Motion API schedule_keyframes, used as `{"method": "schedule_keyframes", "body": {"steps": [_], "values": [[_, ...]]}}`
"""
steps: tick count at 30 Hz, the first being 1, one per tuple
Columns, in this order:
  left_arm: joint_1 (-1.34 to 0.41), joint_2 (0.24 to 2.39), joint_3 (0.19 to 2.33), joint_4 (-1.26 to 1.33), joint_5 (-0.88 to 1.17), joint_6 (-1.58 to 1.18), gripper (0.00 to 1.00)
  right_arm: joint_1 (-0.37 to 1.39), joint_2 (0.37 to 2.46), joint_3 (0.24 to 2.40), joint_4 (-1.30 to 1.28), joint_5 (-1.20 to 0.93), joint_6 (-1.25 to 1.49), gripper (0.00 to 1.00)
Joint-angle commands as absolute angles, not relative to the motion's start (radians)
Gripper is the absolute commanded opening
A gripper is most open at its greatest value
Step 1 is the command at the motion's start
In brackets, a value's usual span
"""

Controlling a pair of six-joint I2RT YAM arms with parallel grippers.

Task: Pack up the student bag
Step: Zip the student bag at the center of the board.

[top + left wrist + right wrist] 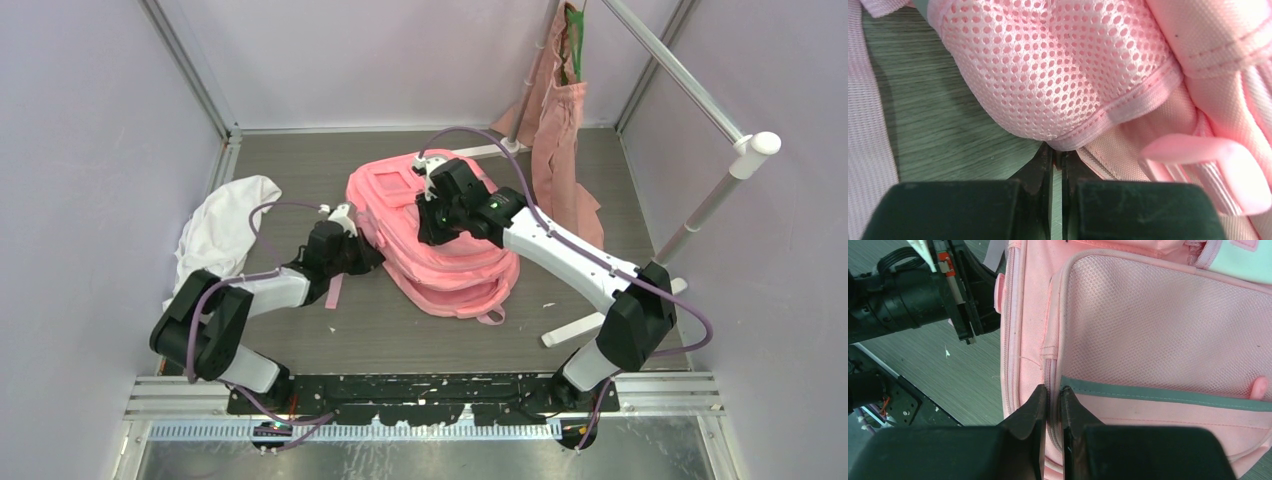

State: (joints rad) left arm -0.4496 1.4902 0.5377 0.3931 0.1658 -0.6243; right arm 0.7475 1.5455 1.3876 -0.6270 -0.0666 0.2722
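The student bag, laid flat on the surface.
Left jaws are closed on its mesh-pad hem, right jaws on its front-pocket seam; open surface is left along its near edge.

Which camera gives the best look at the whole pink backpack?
Top external: nearly the whole student bag shows, outline included. Left wrist shows mainly a padded mesh edge up close; right wrist mainly its mesh pocket and a seam.
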Motion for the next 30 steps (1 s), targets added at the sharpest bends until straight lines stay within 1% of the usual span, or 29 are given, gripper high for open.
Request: {"method": "schedule_keyframes", "body": {"steps": [1, 5, 12, 17, 22, 28, 29, 30], "values": [[-0.444, 1.398, 0.506, 0.351, 0.212, -0.641, 0.00, 0.736, 1.516, 1.445, -0.556, -0.101, 0.318, 0.01], [-0.483, 1.353, 0.473, 0.347, 0.242, -0.664, 0.00, 0.736, 1.534, 1.448, -0.549, -0.096, 0.333, 0.01], [-0.653, 1.354, 0.498, 0.310, 0.253, -0.688, 0.00, 0.732, 1.579, 1.466, -0.528, -0.134, 0.382, 0.01], [-0.781, 1.331, 0.511, 0.368, 0.243, -0.727, 0.00, 0.731, 1.591, 1.456, -0.509, -0.148, 0.409, 0.01], [-0.955, 1.395, 0.604, 0.411, 0.245, -0.752, 0.00, 0.724, 1.605, 1.443, -0.483, -0.184, 0.445, 0.01], [-1.083, 1.472, 0.688, 0.538, 0.288, -0.802, 0.00, 0.723, 1.606, 1.418, -0.476, -0.217, 0.469, 0.01], [-1.100, 1.477, 0.694, 0.547, 0.290, -0.801, 0.00, 0.723, 1.602, 1.412, -0.479, -0.216, 0.469, 0.02], [-1.112, 1.483, 0.700, 0.549, 0.294, -0.797, 0.01, 0.723, 1.597, 1.407, -0.482, -0.216, 0.469, 0.07]]}}
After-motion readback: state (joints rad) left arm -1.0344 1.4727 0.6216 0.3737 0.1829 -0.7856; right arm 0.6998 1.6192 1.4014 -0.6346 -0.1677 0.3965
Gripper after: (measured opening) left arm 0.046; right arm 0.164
